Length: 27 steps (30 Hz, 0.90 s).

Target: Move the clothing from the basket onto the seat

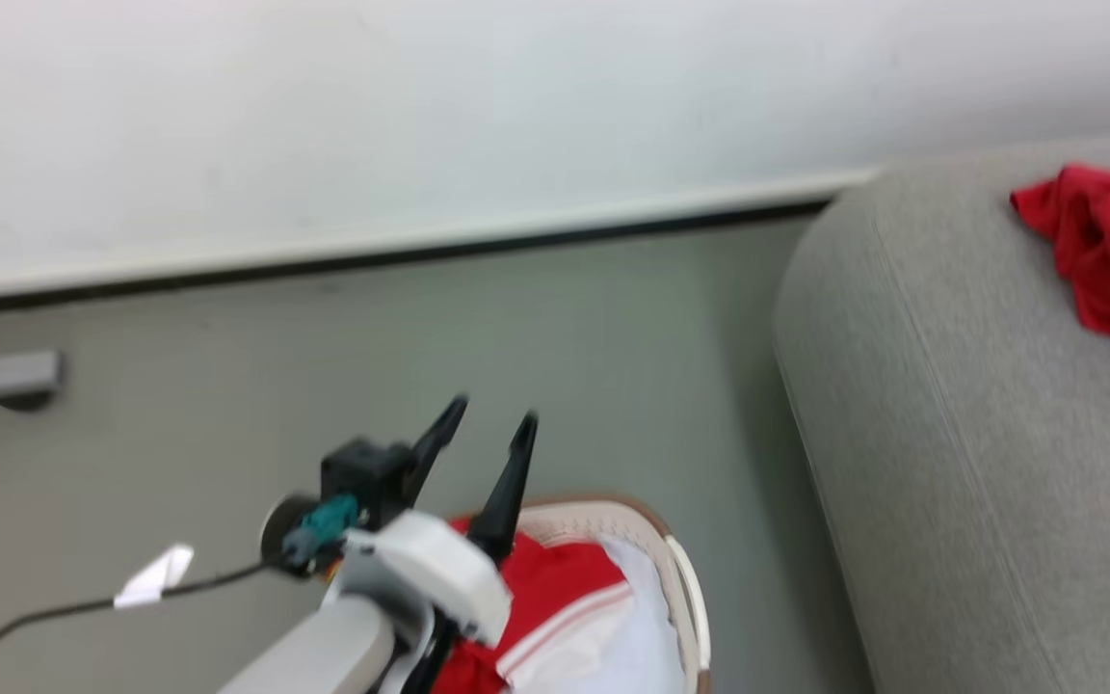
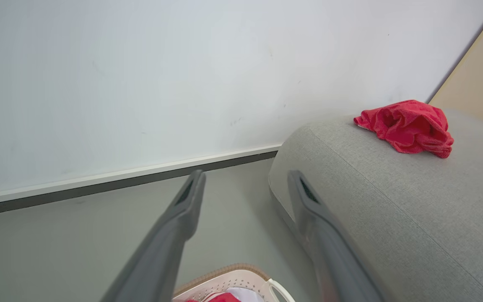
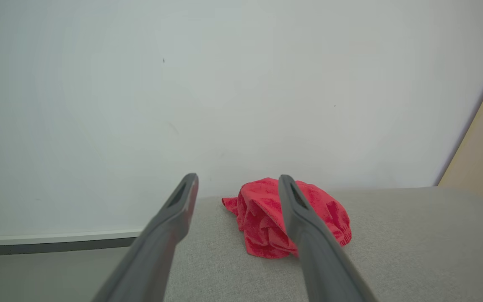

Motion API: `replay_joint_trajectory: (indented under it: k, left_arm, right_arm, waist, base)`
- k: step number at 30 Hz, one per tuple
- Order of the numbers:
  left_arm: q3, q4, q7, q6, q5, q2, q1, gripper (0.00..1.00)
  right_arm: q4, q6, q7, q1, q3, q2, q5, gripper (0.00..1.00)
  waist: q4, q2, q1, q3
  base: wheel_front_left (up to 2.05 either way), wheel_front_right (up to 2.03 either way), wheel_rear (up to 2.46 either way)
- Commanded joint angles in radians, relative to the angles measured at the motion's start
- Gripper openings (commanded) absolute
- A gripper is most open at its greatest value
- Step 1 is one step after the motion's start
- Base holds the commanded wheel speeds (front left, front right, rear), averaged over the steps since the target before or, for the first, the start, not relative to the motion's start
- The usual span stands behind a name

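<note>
Right wrist view is showing the right gripper [image 3: 238,179] spread empty, facing a crumpled red garment [image 3: 258,218] lying on the grey sofa [image 3: 413,243]. This drop-off looks done. The left gripper [image 1: 493,410] is hanging open over the basket [image 1: 642,525], where more red clothing [image 1: 555,578] is waiting; reaching down for it seems next.

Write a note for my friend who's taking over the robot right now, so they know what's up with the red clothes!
Left gripper: open, empty, hovering by the basket.
Right gripper: open, empty, over the seat.
Done: one red garment lies crumpled on the seat.
Left to do: more red clothing is in the basket, beside a pale cloth. Grab it and carry it to the seat.
</note>
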Motion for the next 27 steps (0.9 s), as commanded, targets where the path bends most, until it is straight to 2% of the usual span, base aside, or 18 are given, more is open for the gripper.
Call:
replay_joint_trajectory:
  k: [1,8,12,21,27]
  left_arm:
    - [0.007,0.019,-0.021,0.015,0.004,0.011,0.049,1.00]
    - [0.081,0.036,-0.040,0.048,0.009,0.013,0.195,1.00]
    - [0.159,0.010,-0.039,0.050,0.047,-0.001,0.277,1.00]
    - [0.274,-0.026,-0.040,0.008,0.157,-0.042,0.405,1.00]
    - [0.348,-0.027,-0.040,-0.027,0.224,-0.085,0.466,1.00]
  right_arm:
    - [-0.036,-0.002,0.000,0.067,0.019,0.008,0.001,1.00]
    - [-0.150,-0.002,0.023,0.241,0.070,0.069,0.011,1.00]
    - [-0.161,-0.002,0.021,0.319,0.103,0.088,0.027,1.00]
    - [-0.094,-0.002,0.004,0.398,0.148,0.104,0.033,1.00]
    - [-0.044,-0.002,-0.002,0.411,0.174,0.104,0.078,1.00]
  waist:
    - [0.068,0.0000,0.0003,-0.112]
    - [0.133,0.0000,0.0003,-0.211]
    - [0.166,0.0000,0.0003,-0.232]
    - [0.208,0.0000,0.0003,-0.262]
    - [0.216,0.0000,0.0003,-0.280]
  base:
    - [0.00,0.00,0.00]
    - [0.00,0.00,0.00]
    - [0.00,0.00,0.00]
    - [0.00,0.00,0.00]
    - [0.00,0.00,0.00]
